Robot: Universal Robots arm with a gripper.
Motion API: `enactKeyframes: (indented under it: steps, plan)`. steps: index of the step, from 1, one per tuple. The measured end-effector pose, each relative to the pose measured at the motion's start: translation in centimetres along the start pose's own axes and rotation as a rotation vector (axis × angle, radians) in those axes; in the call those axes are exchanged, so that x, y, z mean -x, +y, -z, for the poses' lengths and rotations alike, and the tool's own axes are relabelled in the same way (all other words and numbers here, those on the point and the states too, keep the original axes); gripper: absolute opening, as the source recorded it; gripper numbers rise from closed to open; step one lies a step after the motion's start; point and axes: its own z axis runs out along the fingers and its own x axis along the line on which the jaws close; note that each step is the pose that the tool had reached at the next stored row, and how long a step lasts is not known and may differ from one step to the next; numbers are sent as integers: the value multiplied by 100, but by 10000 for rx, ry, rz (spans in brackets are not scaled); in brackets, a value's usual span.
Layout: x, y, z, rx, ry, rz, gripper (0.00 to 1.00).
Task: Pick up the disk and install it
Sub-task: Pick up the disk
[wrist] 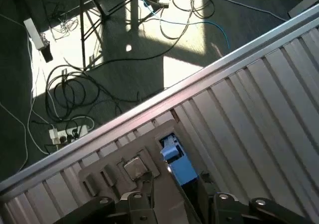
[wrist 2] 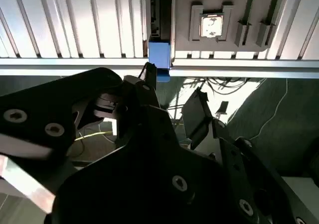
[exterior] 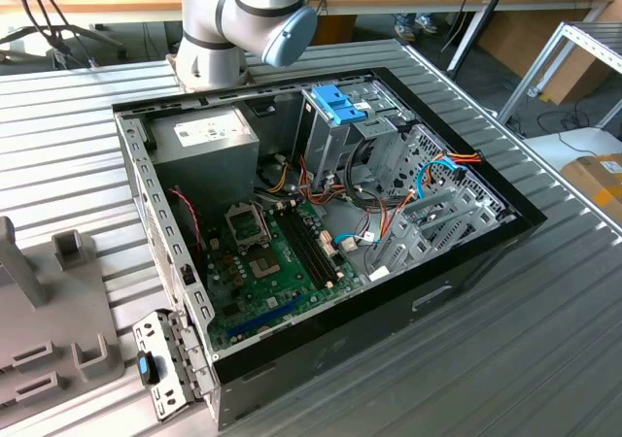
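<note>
Jaws gape near disk (wrist: pixel 177 162) beside grey fixture (wrist 2: pixel 212 55).

The arm (exterior: pixel 225 15), seen in the exterior view at its far end from the gripper, is built of thick round silver-grey segments joined by thin black seams. One joint ends in a smooth pale blue cap (exterior: pixel 289 31), round and slightly domed.

In the second wrist view the gripper (wrist 2: pixel 171 87) is matte black, made of flat, angular plates with bevelled edges. Round silver screws (wrist 2: pixel 179 182) sit flush in these plates behind its tip. A brushed pale metal bar (wrist 2: pixel 25 184) runs beside the black body.

In the first wrist view the same black plates carry bright silver bolt heads (wrist: pixel 220 197).
</note>
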Motion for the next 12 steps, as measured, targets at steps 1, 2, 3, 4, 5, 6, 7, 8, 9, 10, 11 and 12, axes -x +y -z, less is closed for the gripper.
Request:
enactKeyframes:
  steps: [1, 2, 3, 4, 5, 6, 7, 8, 9, 10, 11, 12]
  plan:
    - [0, 0, 0, -4, 12, 262, 48]
    - [0, 0, -1, -10, 28, 632, 48]
    - [1, 0, -1, -17, 48, 1079, 48]
    - [1, 1, -1, -23, 66, 1497, 48]
    - [1, 1, -2, -27, 76, 1738, 48]
    - [1, 1, -2, -29, 84, 1922, 48]
    - [2, 1, -3, -35, 98, 2222, 48]
    - [2, 1, -3, -37, 107, 2428, 48]
    - [2, 1, -3, -40, 114, 2597, 48]
    - [2, 1, -3, -46, 130, 2968, 48]
    - [2, 1, -4, -49, 138, 3147, 48]
    - [2, 1, -4, -52, 146, 3337, 48]
